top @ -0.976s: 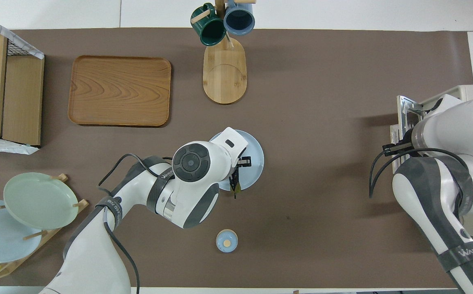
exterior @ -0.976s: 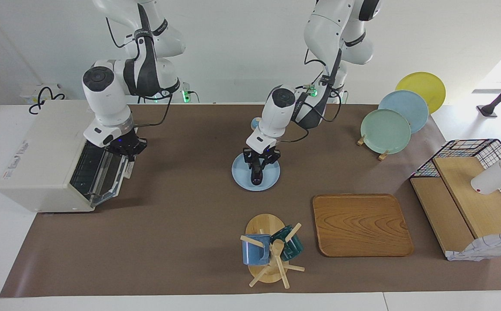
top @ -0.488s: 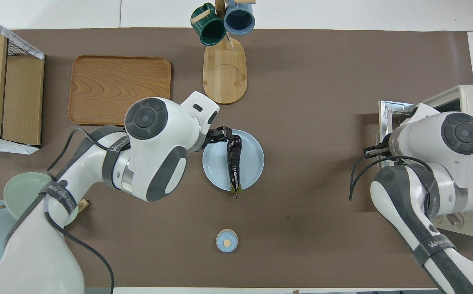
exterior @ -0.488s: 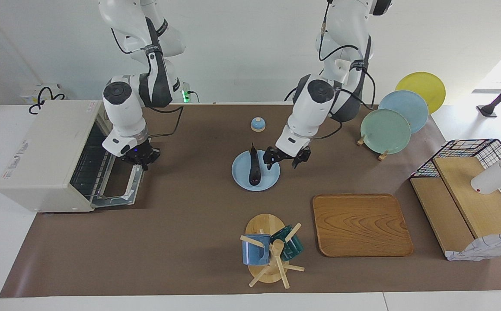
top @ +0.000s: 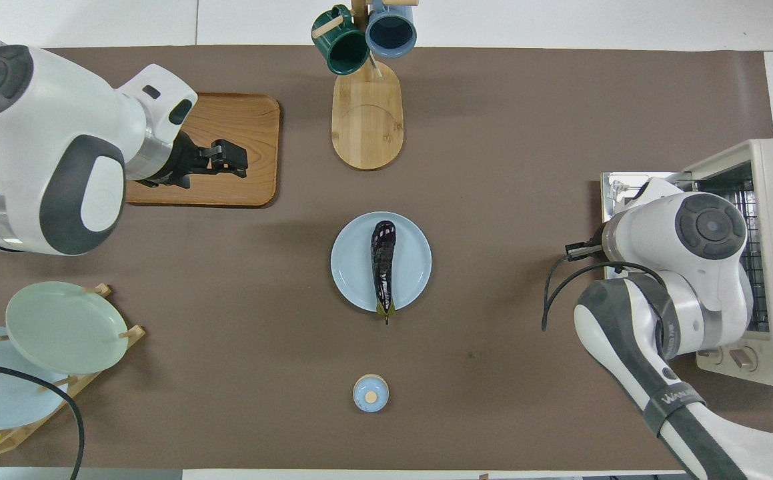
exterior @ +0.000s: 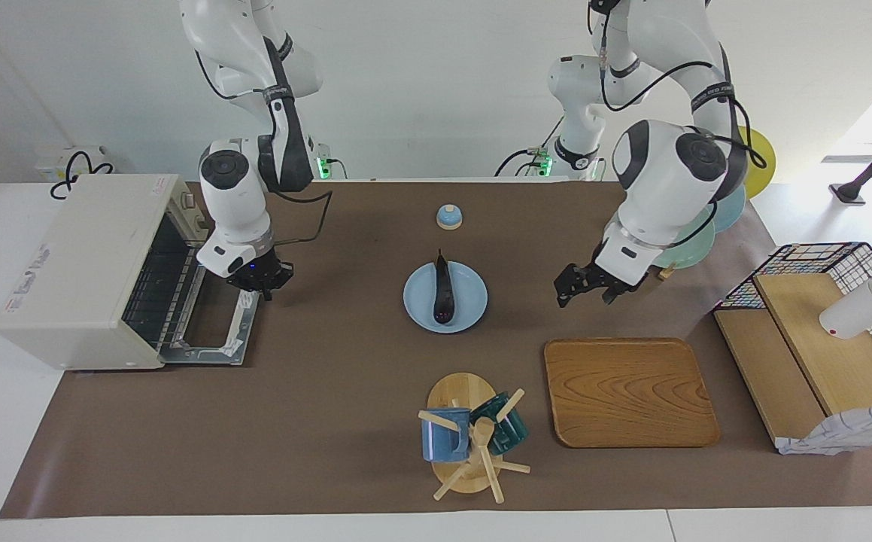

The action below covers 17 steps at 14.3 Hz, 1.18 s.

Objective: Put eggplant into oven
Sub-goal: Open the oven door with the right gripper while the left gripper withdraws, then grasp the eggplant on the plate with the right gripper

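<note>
Jaws spread wide and empty, your left tool [exterior: 584,288] hangs over the table's brown mat [exterior: 330,421] near the wooden tray [exterior: 630,391]. Your right tool [exterior: 259,278] is closed on nothing, above the cream-white toaster oven's [exterior: 78,263] lowered glass door [exterior: 217,331]. Your slender dark purple eggplant [exterior: 443,290] lies on the pale blue plate [exterior: 473,301], mid-table.

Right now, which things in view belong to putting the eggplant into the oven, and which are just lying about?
Job: eggplant on the blue plate; oven, door down; right gripper over that door; left gripper, open.

Lying about: wooden tray, mug tree, plate rack, small bell, wood-and-wire rack.
</note>
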Each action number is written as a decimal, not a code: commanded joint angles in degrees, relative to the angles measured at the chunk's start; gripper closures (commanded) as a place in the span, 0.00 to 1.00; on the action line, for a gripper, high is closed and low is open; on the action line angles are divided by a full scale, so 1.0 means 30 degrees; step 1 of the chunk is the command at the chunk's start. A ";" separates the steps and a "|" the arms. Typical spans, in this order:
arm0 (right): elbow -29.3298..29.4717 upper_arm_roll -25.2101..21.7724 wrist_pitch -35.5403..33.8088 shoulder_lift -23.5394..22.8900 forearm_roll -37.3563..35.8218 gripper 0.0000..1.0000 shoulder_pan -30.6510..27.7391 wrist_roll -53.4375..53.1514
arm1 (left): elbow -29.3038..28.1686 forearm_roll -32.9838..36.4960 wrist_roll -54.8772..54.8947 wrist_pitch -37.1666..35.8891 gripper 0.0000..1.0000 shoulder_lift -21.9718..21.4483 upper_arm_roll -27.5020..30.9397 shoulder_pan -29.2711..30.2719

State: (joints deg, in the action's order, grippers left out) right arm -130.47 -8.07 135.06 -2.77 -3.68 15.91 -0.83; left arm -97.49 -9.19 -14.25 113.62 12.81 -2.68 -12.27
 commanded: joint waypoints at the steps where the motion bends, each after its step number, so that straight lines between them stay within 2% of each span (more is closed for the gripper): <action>1: 0.1677 -0.0094 -0.1159 -0.0451 0.1575 0.94 0.2861 -0.2668 | 0.0534 0.0543 0.1171 -0.1309 0.00 -0.0457 -0.0075 0.0863; 2: 0.2438 -0.0094 -0.1481 -0.0714 0.1693 0.92 0.3768 -0.3783 | 0.0563 0.0892 0.1611 -0.1602 0.00 -0.0663 -0.0103 0.1214; 4: 0.4194 -0.0094 -0.2331 -0.1328 0.1782 0.72 0.5411 -0.5921 | 0.0534 0.1275 0.2286 -0.1897 0.00 -0.1014 -0.0104 0.1655; 5: 0.5305 -0.0094 -0.2769 -0.1824 0.1782 0.70 0.5998 -0.7006 | 0.0534 0.1305 0.2492 -0.1985 0.00 -0.1132 -0.0075 0.1831; 6: 0.6882 -0.0065 -0.3499 -0.2613 0.1811 0.63 0.6932 -0.7858 | 0.0534 0.1306 0.2958 -0.2131 0.00 -0.1308 -0.0103 0.2065; 7: 0.8870 -0.0065 -0.4318 -0.3926 0.1898 0.60 0.7725 -0.8795 | 0.0534 0.1567 0.3340 -0.2219 0.00 -0.1396 -0.0104 0.2328; 9: 1.3848 -0.0036 -0.5902 -0.7525 0.1783 0.58 0.9220 -1.1283 | 0.0534 0.2181 0.3547 -0.2540 0.00 -0.1660 -0.0104 0.2507; 10: 1.5205 -0.0036 -0.5821 -0.8760 0.1695 0.55 0.9691 -1.1990 | 0.0534 0.2301 0.3781 -0.2745 0.00 -0.1864 -0.0104 0.2507; 11: 1.5393 -0.0007 -0.5357 -0.9295 0.1781 0.54 1.0044 -1.2461 | 0.0505 0.2360 0.3841 -0.2834 0.00 -0.2011 -0.0104 0.2536; 12: 1.5249 0.0023 -0.4105 -0.9387 0.1811 0.58 1.0801 -1.3104 | 0.0505 0.2360 0.3813 -0.3125 0.00 -0.2070 -0.0075 0.2507; 13: 1.4726 0.0023 -0.3541 -0.9417 0.1782 0.66 1.1273 -1.3343 | 0.0505 0.2563 0.3812 -0.3302 0.00 -0.2274 -0.0103 0.2507; 14: 1.4431 0.0023 -0.3217 -0.9417 0.1753 0.69 1.1365 -1.3374 | 0.0476 0.2739 0.3812 -0.3391 0.00 -0.2334 -0.0133 0.2478; 17: 1.3117 0.0052 -0.1581 -0.9505 0.1665 0.68 1.2005 -1.3345 | 0.0446 0.2799 0.3783 -0.3947 0.00 -0.2656 -0.0133 0.2332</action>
State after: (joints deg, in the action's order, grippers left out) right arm -87.92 -7.77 126.86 -31.98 0.41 50.87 -41.12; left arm -95.89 -2.29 -3.39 103.82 6.33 -2.96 -5.00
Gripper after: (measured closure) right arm 0.687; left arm 0.000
